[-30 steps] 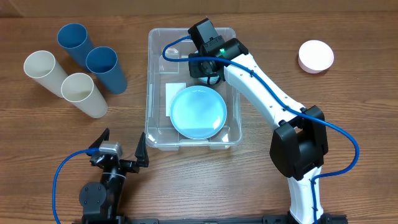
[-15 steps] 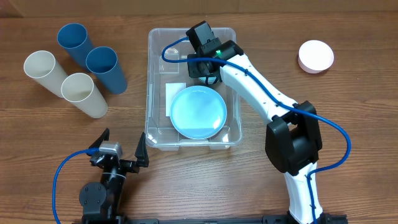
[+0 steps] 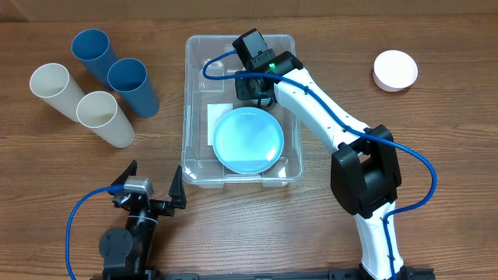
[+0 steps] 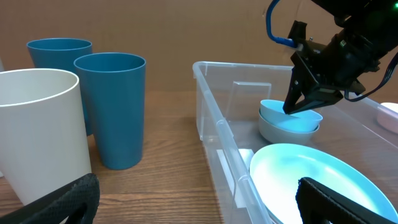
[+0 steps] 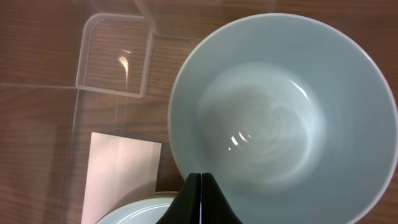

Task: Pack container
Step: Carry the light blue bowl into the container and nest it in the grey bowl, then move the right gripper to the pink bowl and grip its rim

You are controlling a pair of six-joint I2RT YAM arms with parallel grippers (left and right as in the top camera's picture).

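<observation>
The clear container (image 3: 187, 109) stands at the table's middle, with a white label (image 5: 121, 174) on its bottom. A light blue plate (image 3: 247, 140) lies in its near half. My right gripper (image 3: 250, 92) is inside the far half, shut on the rim of a light blue bowl (image 5: 280, 112). In the left wrist view that bowl (image 4: 292, 121) sits nested in a white bowl (image 4: 280, 132), with the right gripper (image 4: 292, 109) at its rim. My left gripper (image 3: 148, 194) is open and empty, near the table's front edge to the left of the container.
Two blue cups (image 3: 93, 53) (image 3: 132, 84) and two cream cups (image 3: 56, 87) (image 3: 105, 117) stand at the far left. A round white and pink dish (image 3: 395, 70) sits at the far right. The right arm reaches over the container's right wall.
The right arm's elbow has swung left and the gripper has moved slightly down inside the container. The left arm has not moved.
</observation>
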